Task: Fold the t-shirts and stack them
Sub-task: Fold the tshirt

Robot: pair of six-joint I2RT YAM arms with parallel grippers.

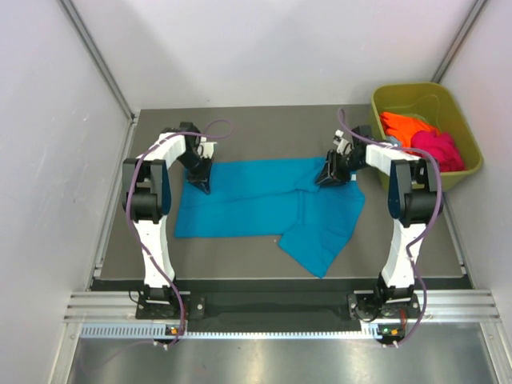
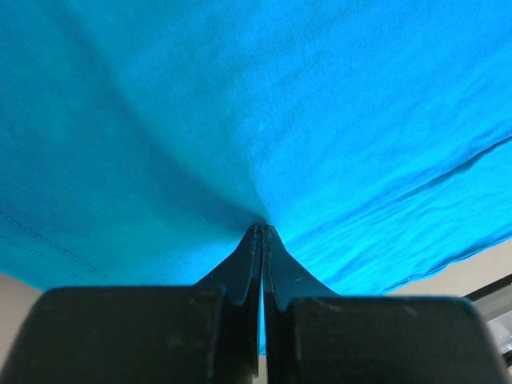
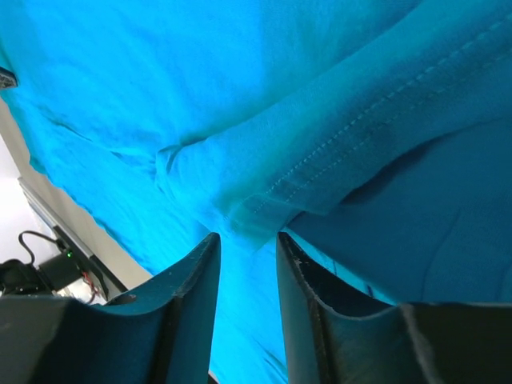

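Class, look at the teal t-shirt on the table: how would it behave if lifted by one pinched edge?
Probably floppy: the teal t-shirt puckers into creases where the left claw pinches it. Likely light, as it lies thin and flat on the table. Its doubled-over flap suggests it would sag, not keep shape.

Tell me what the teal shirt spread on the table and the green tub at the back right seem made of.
Teal-blue short-sleeved cloth t-shirt: soft knit fabric, probably cotton, matte; it wrinkles, folds and shows stitched hems.
Olive-green rectangular tub: seemingly moulded plastic, smooth with a faint sheen; rigid walls and a rolled rim.
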